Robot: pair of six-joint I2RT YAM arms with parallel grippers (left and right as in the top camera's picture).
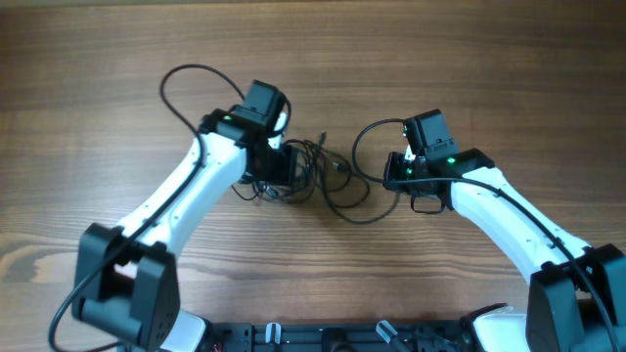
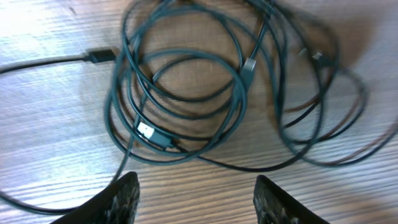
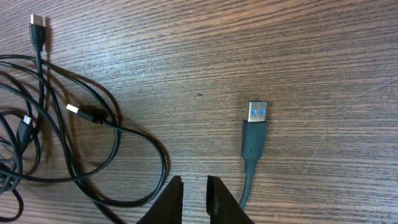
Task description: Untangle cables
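left gripper [image 2: 199, 202] stands wide, its two fingers well apart with nothing between them, hanging just short of the cables [image 2: 186, 93]. these lie on the table [image 1: 489, 59] between the two arms as one heap of overlapping loops. right gripper [image 3: 194, 202] is nearly closed, with only a thin slit between its fingers and nothing held. a plug [image 3: 256, 121] with a blue tongue lies just beside it, its cord running past one finger; whether they touch i cannot tell.

by my reading the job is barely under way. that one plug end lies clear of the heap, but the other loops cross over each other with small plugs among them, so nearly all the separating is left.

left arm [image 1: 186, 186] reaches in from the near left, wrist bent down over the heap's left edge. right arm [image 1: 509, 210] comes in from the near right, low at the heap's right side.
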